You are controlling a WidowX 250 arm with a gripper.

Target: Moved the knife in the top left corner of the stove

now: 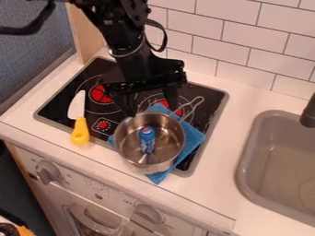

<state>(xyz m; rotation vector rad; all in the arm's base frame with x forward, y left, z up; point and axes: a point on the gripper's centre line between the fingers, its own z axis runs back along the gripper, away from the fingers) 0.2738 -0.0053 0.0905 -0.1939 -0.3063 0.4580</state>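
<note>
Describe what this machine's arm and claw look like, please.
The arm is mostly black and chunky, built of jointed sections, with a thin silvery ring partway along. A black cable loops out beside it. The claw is black too: a wide, bulky crosspiece with two dark, narrow fingers. I see no bright colours on either.
</note>
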